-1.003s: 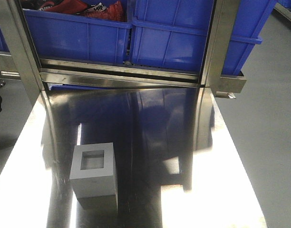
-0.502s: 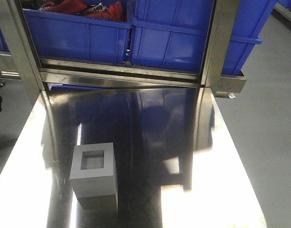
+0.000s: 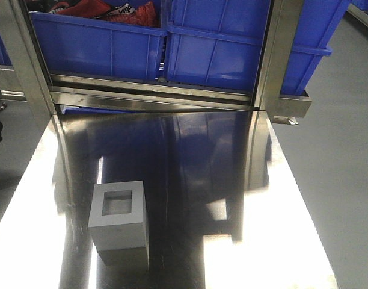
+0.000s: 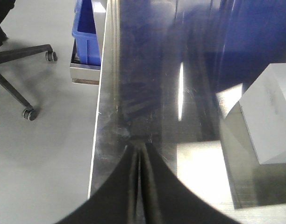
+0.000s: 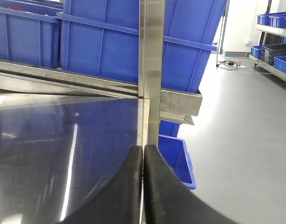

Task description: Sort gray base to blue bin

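Exterior front-facing view puts the gray base (image 3: 118,217) at the near left of the steel table (image 3: 274,229), recess up, well apart from the blue bin (image 3: 220,54) on the far rack. Your left gripper (image 4: 137,151) and right gripper (image 5: 143,156) are both clenched on nothing. Expect a rigid, probably light block with smooth faces; spread the jaws wide and pinch two opposite flat sides.

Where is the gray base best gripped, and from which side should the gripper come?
Grip the gray base across two opposite flat side walls, coming from above. It stands upright on the steel table with its square recess facing up, and nothing stands beside it, so the plain parallel sides probably offer the firmest hold.
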